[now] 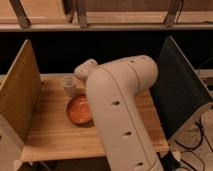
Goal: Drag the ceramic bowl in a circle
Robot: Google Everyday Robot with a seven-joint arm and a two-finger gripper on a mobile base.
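The ceramic bowl [79, 110] sits on the wooden tabletop [55, 140], near its middle and a little to the left, with its open side up. Its right edge is hidden behind the big white arm [122, 110], which rises from the lower right and bends over the tabletop. Behind the bowl, near the far edge, a small translucent white cup [69, 85] stands upright, close to the bowl but apart from it. The tool [86, 69] is at the end of the arm, above the far part of the tabletop, just to the right of the cup and behind the bowl. Only its rounded white housing shows, so I cannot tell its state. A tan panel [17, 97] stands along the left side of the tabletop and a dark panel [180, 95] along the right side.
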